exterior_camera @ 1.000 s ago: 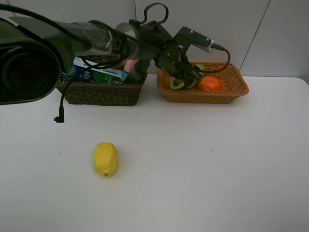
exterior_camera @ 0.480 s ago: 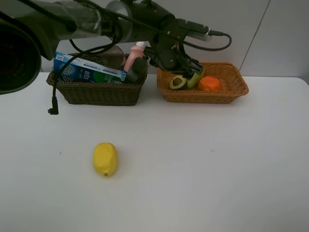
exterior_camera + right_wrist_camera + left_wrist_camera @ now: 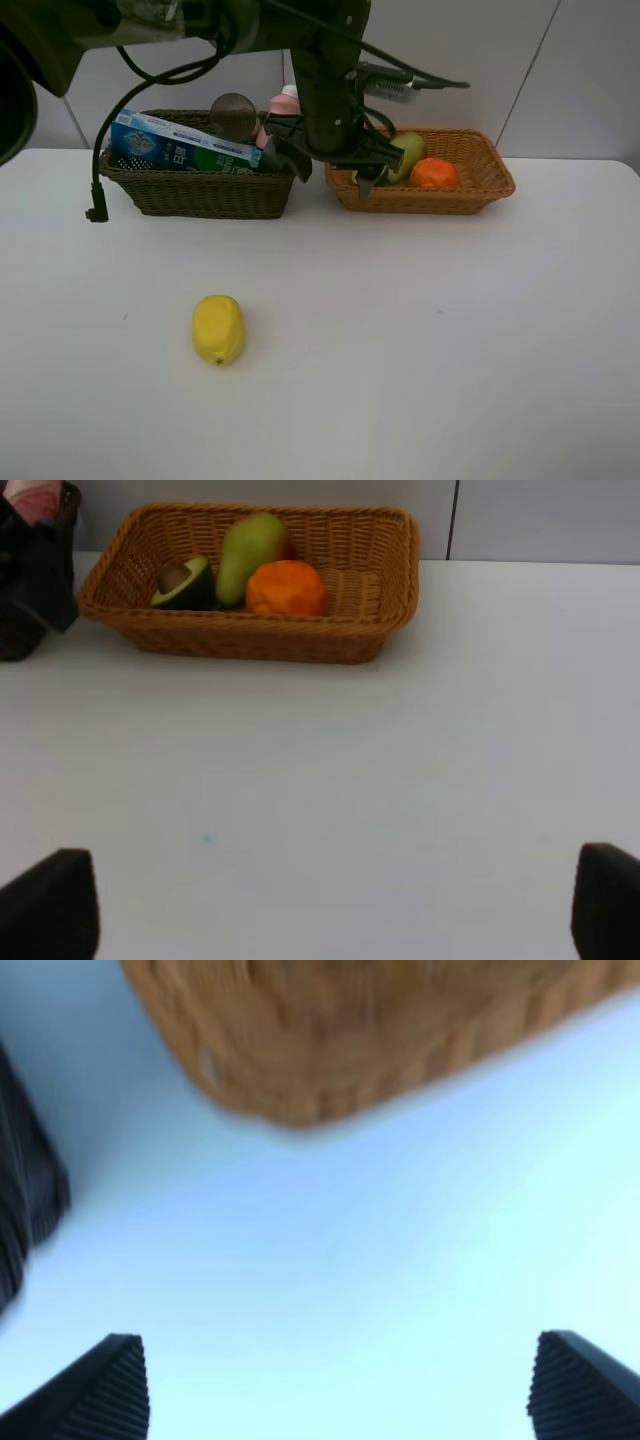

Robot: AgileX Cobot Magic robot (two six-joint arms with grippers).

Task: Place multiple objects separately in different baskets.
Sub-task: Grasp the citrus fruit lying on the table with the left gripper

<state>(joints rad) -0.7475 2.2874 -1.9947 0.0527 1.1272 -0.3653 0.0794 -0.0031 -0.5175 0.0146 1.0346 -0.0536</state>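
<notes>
White table [image 3: 450, 330] bears lemon [image 3: 218, 329] and two baskets [image 3: 200, 192].

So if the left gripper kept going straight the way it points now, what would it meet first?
Probably the bare white table just in front of the tan basket. The left gripper is open and empty; blur makes depth uncertain.

Open tabletop in front, crowded back edge.

The white table [image 3: 420, 350] lies bare across its front and right, broken only by the yellow lemon [image 3: 218, 329] left of centre, with room on every side of it. The back is lined by the dark basket [image 3: 200, 190] and the tan basket [image 3: 470, 190], a narrow gap between them. That gap and the tan basket's left end are blocked from above by the left arm [image 3: 325, 90]; a cable [image 3: 100, 170] hangs before the dark basket's left corner.
</notes>
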